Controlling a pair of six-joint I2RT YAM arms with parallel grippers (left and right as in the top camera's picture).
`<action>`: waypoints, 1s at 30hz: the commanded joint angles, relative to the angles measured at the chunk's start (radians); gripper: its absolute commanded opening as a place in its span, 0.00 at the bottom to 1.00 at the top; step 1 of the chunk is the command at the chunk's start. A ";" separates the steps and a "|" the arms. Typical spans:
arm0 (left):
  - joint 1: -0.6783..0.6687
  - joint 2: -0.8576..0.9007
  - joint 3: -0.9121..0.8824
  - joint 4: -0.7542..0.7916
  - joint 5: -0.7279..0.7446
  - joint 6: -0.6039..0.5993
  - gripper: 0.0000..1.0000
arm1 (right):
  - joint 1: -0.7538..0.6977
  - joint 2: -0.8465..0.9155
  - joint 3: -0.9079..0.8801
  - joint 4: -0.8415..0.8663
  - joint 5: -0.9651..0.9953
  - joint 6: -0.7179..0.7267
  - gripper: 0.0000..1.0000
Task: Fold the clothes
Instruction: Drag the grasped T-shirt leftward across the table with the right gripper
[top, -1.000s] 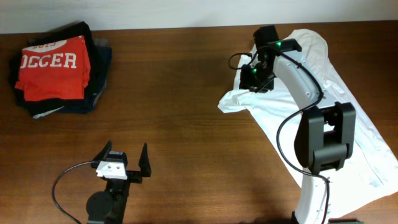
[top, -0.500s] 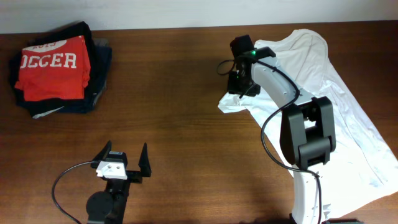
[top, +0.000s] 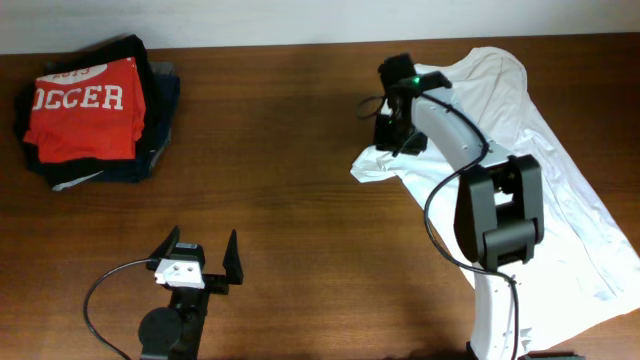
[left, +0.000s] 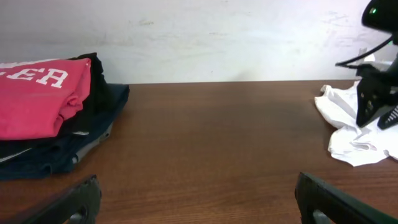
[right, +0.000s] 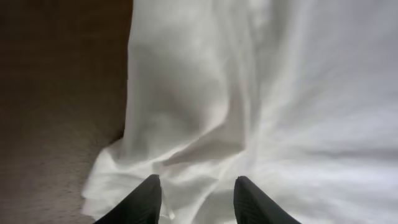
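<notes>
Overhead and wrist views, clothes-folding task. The white garment lies unfolded on the right half of the table. Its long axis runs diagonally from the far centre-right to the near right edge. A bunched, wrinkled corner juts toward the table's middle and forms the garment's leftmost point.

The right hand hovers directly over that corner. Its fingers are spread apart with nothing between them. In the right wrist view the cloth fills the space beneath the hand, and the garment's free edge meets bare wood just to the left of the fingertips. Whether the fingertips touch the fabric cannot be told.

The left hand hovers near the front left of the table, well apart from the garment. It is likewise spread and empty, and the garment lies off to its right.

A stack of folded clothes, topped by a red shirt, sits at the far left corner.

Judgement: the right arm is clearly the nearer one. The coming grasp probably depends on closing on the corner's edge just beneath the right hand, then drawing it across the long axis.
</notes>
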 joint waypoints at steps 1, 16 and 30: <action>0.000 -0.004 -0.006 -0.001 0.003 0.019 0.99 | 0.000 -0.006 0.013 -0.014 -0.006 0.001 0.42; 0.000 -0.004 -0.006 -0.001 0.003 0.019 0.99 | 0.088 -0.002 -0.090 0.080 0.131 -0.142 0.39; 0.000 -0.004 -0.006 -0.001 0.003 0.019 0.99 | 0.087 0.003 -0.108 0.069 0.134 -0.177 0.04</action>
